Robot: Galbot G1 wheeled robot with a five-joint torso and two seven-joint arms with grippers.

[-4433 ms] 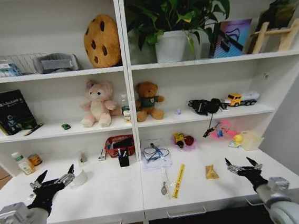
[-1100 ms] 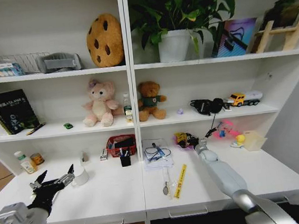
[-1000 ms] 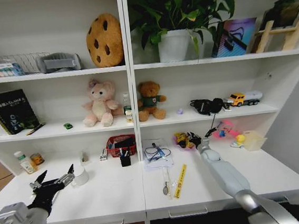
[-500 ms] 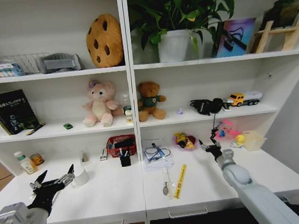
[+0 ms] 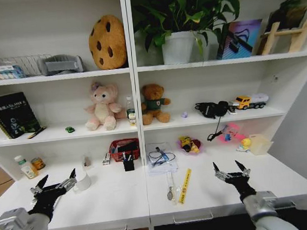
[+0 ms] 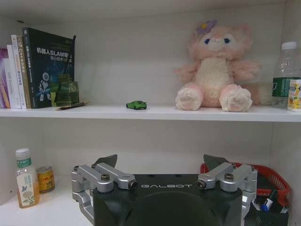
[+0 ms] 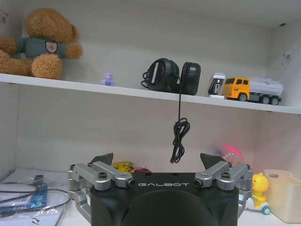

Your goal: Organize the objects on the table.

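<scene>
**A:** Start with the grippers. How do they stand?

**B:** The left gripper (image 5: 55, 184) hovers over the near left part of the table (image 5: 112, 198), fingers spread wide, nothing between them. The right gripper (image 5: 230, 169) hangs over the near right part, fingers equally wide apart and also empty. The wrist views agree: both pairs of fingertips stand well apart with only shelf behind them.

**A:** And from the left across, what lies there?

**B:** Far left, against the back wall, a small white-lidded bottle (image 5: 23, 167) with a little tin (image 5: 37, 163) just beside it. A white mug (image 5: 82, 181) sits just right of the left gripper. On the shelf above, a tiny green toy car (image 5: 68, 130) stands apart from the pink plush rabbit (image 5: 101, 106).

**A:** The middle?

**B:** A red wire basket (image 5: 123, 148) at the back, with a black pen holder (image 5: 127, 163) in front of it holding markers (image 5: 126, 156). Right of that, a white pad with a coiled cable (image 5: 160, 158) on it, then a yellow strip (image 5: 183, 185) lying near the front edge.

**A:** And the right side?

**B:** A yellow toy (image 5: 187, 143) at the back, pink toys (image 5: 230, 133) farther right, and a pale box (image 5: 258, 143) near the wall. The right gripper is nearer than all of them, touching none.
</scene>
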